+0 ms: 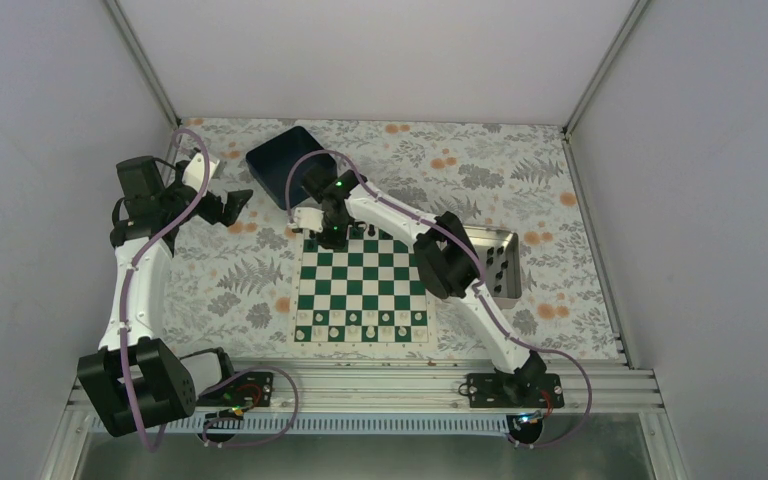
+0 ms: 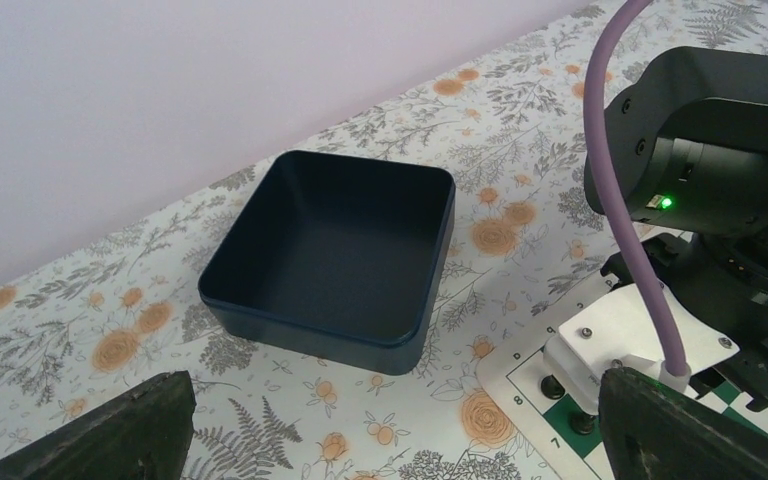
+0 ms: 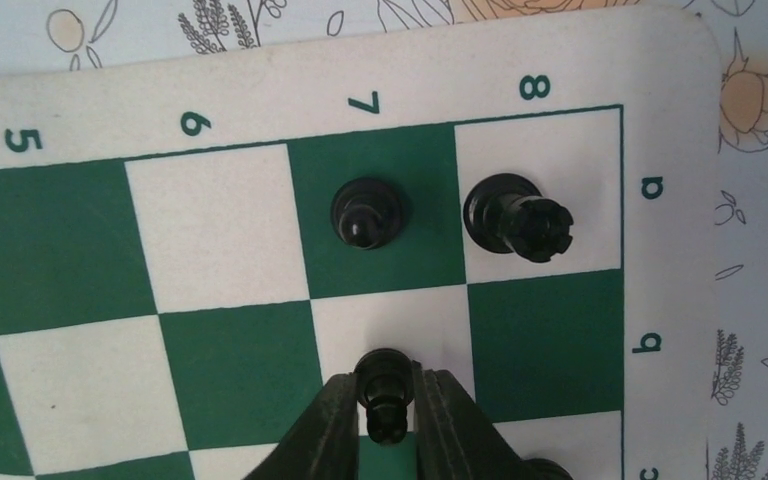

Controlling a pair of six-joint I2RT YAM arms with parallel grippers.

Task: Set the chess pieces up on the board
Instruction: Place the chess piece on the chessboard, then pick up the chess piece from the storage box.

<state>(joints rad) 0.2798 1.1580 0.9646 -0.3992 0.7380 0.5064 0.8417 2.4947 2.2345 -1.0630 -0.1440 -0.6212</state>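
Floral tablecloth (image 1: 240, 285) covers the whole table, orange blossoms and grey ferns. Dark blue square bin (image 1: 278, 160) sits far-left near the back wall, skewed to the table edge, open side up. Silver rectangular tray (image 1: 513, 262) sits on the right, well apart from the bin. Small white pieces (image 1: 355, 332) stand in two straight rows on the near side. Aluminium rail (image 1: 380, 381) runs along the near edge.

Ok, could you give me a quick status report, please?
Left gripper open, near blue bin. Right gripper shut on black pawn at b7. Nothing in the way.
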